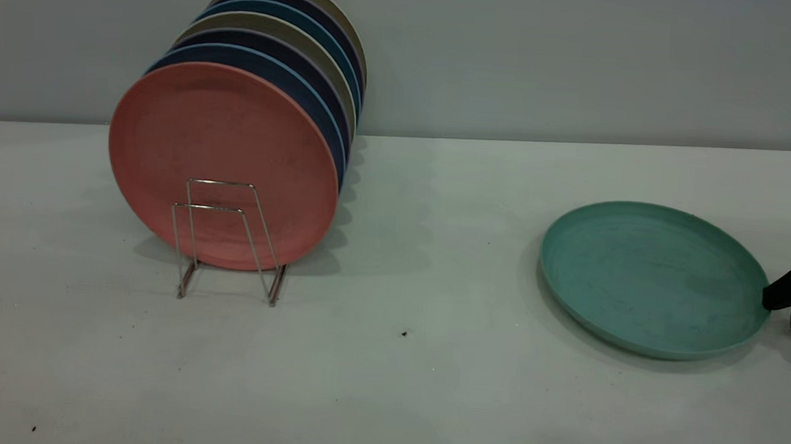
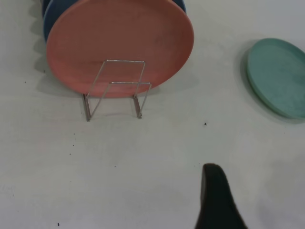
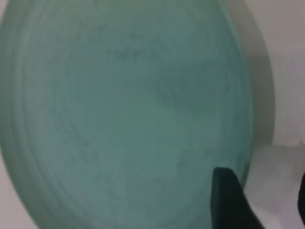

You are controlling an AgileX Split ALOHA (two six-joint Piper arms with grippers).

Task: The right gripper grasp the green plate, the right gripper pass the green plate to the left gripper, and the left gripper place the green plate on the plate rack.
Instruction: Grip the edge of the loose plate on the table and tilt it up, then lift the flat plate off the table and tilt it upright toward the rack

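Observation:
The green plate [image 1: 650, 275] lies flat on the table at the right; it also shows in the left wrist view [image 2: 279, 76] and fills the right wrist view [image 3: 124, 114]. My right gripper [image 1: 781, 311] is at the plate's right rim, open, with one finger [image 3: 228, 200] over the plate's inside and the other outside the rim. The plate rack [image 1: 221, 208] stands at the left, its two front wire loops bare [image 2: 125, 83]. My left gripper [image 2: 259, 191] hangs open and empty above the table in front of the rack; only one finger [image 2: 214, 200] shows.
A salmon-pink plate [image 1: 222, 143] stands upright in the rack, with several blue and olive plates [image 1: 289, 51] behind it. The white table [image 1: 392, 386] runs to a grey wall at the back. A small dark speck [image 1: 404, 333] lies mid-table.

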